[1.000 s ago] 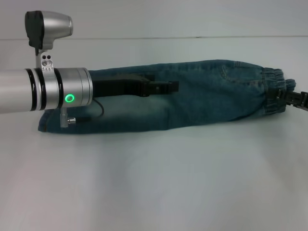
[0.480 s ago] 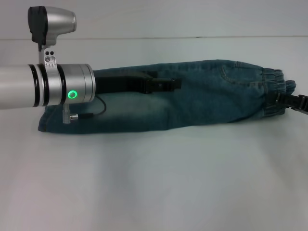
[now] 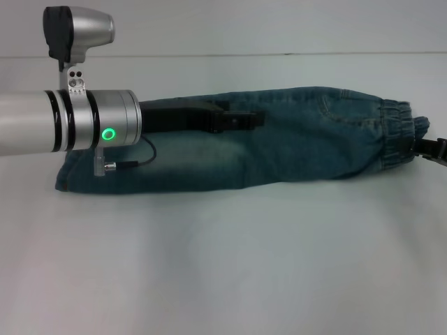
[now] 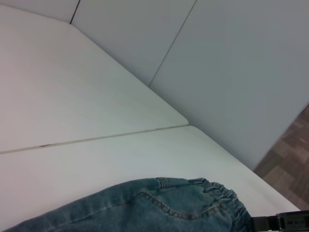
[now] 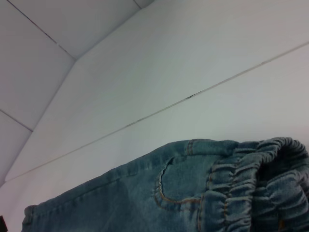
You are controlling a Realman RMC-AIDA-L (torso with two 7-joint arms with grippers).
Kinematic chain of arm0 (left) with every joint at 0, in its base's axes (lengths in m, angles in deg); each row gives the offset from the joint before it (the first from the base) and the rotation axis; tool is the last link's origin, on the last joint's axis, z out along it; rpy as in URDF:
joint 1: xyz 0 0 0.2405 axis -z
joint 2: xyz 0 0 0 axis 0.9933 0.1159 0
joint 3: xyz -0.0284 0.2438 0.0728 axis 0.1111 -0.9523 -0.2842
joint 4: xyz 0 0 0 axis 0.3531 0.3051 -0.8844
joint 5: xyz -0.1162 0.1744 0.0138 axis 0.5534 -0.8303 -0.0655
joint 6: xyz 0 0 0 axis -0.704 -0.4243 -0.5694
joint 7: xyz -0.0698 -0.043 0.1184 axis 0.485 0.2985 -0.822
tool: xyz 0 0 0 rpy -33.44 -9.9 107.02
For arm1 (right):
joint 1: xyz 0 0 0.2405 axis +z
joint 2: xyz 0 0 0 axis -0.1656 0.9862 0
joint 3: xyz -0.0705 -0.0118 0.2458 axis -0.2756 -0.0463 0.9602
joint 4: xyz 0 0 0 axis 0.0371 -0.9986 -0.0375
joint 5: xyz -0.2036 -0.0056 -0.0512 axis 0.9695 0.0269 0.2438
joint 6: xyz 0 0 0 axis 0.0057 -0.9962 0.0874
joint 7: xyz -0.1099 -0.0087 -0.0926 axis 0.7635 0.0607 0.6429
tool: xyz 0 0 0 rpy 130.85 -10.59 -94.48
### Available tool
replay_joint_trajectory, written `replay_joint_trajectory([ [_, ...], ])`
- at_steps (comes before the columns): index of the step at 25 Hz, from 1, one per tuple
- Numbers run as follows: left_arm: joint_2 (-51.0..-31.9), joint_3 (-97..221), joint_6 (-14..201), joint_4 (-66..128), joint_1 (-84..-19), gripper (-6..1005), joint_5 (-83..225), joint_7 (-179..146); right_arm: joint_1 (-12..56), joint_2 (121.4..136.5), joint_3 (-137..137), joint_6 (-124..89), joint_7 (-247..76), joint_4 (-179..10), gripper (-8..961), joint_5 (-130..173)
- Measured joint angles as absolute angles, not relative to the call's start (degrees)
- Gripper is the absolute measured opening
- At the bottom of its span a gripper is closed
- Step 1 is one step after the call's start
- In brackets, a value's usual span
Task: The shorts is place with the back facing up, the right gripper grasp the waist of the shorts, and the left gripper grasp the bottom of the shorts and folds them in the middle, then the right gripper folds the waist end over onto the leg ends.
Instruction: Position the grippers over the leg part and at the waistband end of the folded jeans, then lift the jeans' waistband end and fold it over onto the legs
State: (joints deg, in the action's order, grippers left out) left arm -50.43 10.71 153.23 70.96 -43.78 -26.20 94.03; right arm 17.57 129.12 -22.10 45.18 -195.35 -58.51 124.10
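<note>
1. The shorts (image 3: pixel 279 139) lie flat on the white table (image 3: pixel 223 265), folded lengthwise into one long strip running across the head view.
2. The waist of the shorts (image 3: pixel 399 134), a puckered elastic band, is at the robot's right end of the strip; a curved pocket seam sits just beside it.
3. The bottom of the shorts (image 3: pixel 64 178) is at the robot's left end, partly hidden behind the silver wrist.
4. The left pincer (image 3: pixel 241 120) reaches in over the middle of the strip, near its far edge. Its black fingers are wide open with no denim between them; whether they touch the cloth I cannot tell.
5. The right pincer (image 3: pixel 434 149) shows only as a black tip at the frame edge, just beside the waistband. How far open it is I cannot tell.
6. Both wrist views show the waistband end and the bare table beyond it.
</note>
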Motion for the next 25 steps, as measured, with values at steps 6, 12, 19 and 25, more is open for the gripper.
replay_joint_trajectory([
  [6, -50.43, 10.3, 153.2, 70.9, -43.6, 933, -26.2, 94.2, 17.9, 129.07, -22.7, 44.8, -195.3, -58.5, 273, 124.4],
  [12, -50.43, 10.2, 153.1, 70.9, -43.5, 933, -26.2, 94.3, 18.7, 129.07, -22.8, 43.7, -195.3, -58.5, 114, 125.5],
  [19, -50.44, 10.2, 153.1, 70.9, -43.5, 934, -26.2, 94.4, 19.1, 129.11, -23.3, 43.4, -195.0, -58.3, 60, 125.6],
  [25, -50.53, 10.1, 152.9, 70.1, -43.4, 934, -26.1, 94.9, 19.1, 129.28, -23.2, 43.4, -194.3, -57.9, 51, 125.4],
])
